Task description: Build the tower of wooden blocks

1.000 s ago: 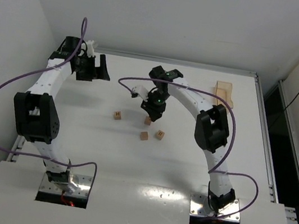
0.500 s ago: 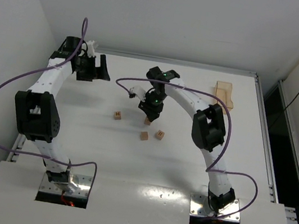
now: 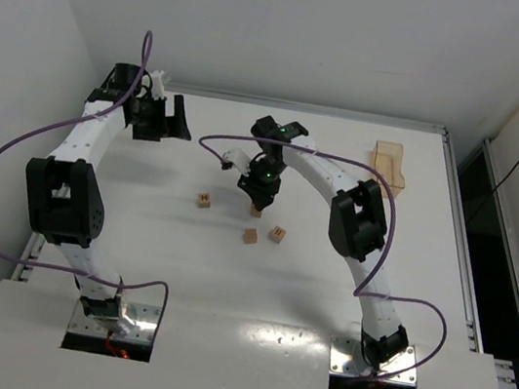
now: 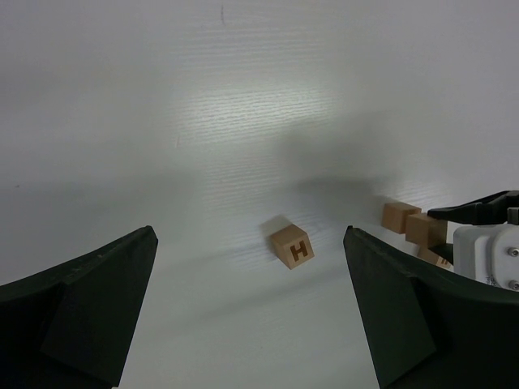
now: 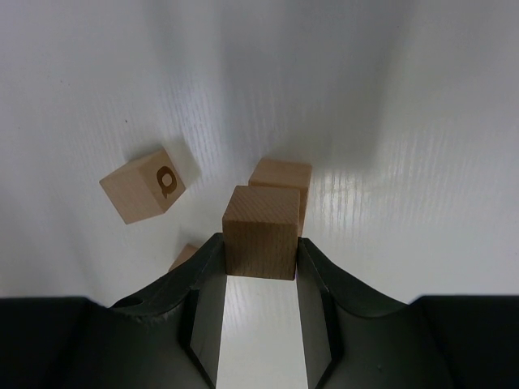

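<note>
My right gripper (image 3: 258,200) is shut on a plain wood block (image 5: 261,231), its fingers pressed against both sides; I cannot tell if the block rests on the table. Another plain block (image 5: 281,180) sits just beyond it. A marked block (image 5: 143,185) lies to the left, and a corner of one more (image 5: 185,256) shows beside the left finger. From above, two loose blocks (image 3: 250,236) (image 3: 276,234) lie just in front of the gripper. An H block (image 3: 204,201) (image 4: 292,245) lies alone further left. My left gripper (image 3: 174,122) is open and empty at the far left. No tower shows.
A pale wooden tray (image 3: 388,163) stands at the back right of the white table (image 3: 323,293). The right arm's purple cable (image 3: 219,139) loops over the middle. Walls close in the left side and the back.
The right gripper has shifted slightly left and down with the block still between its fingers. The left arm and the loose blocks have not moved.
</note>
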You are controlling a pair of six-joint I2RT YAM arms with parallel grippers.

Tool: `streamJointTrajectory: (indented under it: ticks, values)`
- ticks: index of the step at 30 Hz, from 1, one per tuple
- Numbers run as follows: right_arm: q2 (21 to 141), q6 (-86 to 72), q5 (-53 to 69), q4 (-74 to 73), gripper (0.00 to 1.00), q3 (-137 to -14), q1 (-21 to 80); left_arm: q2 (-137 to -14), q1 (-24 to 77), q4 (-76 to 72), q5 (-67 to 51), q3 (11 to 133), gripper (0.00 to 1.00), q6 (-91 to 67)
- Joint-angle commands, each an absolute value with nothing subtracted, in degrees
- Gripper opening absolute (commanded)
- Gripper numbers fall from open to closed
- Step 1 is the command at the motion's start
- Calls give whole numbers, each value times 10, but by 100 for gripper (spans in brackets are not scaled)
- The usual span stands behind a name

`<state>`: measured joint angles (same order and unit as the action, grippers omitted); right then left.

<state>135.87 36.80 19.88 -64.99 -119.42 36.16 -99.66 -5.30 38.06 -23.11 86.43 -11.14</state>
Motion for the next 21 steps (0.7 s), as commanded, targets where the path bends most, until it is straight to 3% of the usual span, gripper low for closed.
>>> streamJointTrajectory:
  ticks: [1,15,21]
  values:
    - [1362,364,207,-650,2,-1218,366,-1003,-61,374,-236,886,100,-105]
    - [1373,364,201,-656,2,-1207,366,-1003,-61,380,-236,886,100,-105]
    - [1378,364,201,-656,13,-1207,366,-1008,-61,380,-236,891,100,-105]
